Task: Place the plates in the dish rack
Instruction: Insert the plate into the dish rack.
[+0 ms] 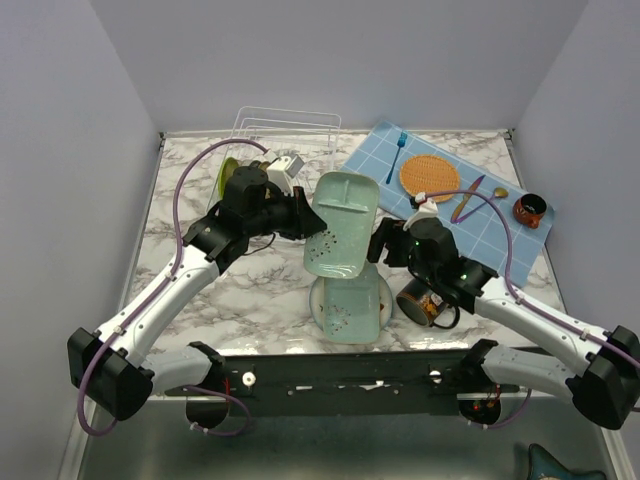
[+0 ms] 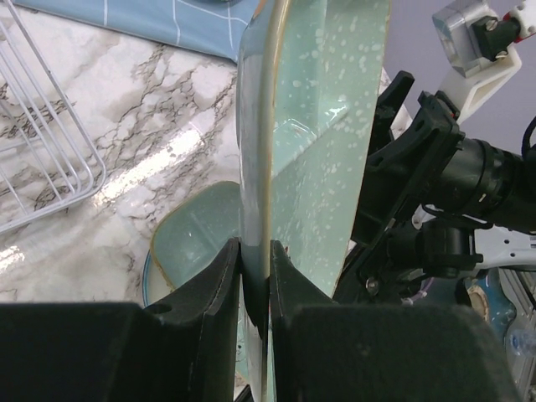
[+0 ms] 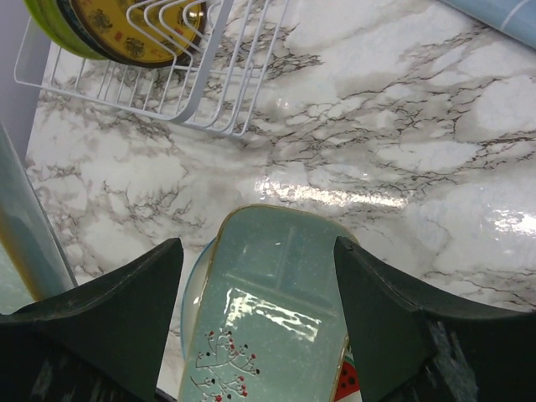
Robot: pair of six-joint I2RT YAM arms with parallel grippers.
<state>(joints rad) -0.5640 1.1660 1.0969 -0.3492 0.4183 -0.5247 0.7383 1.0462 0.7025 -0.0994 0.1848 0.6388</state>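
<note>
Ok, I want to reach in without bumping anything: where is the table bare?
Bare marble lies between the left arm and the plate stack, and left of the dish rack. Crowded: the centre, where the left tool grips the mint plate, and the blue mat.

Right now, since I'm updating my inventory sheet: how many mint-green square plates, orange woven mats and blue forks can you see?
Mint-green square plates: 2, one held upright in the left claw, one lying on a round plate
Orange woven mats: 1
Blue forks: 1
Total: 4
</note>
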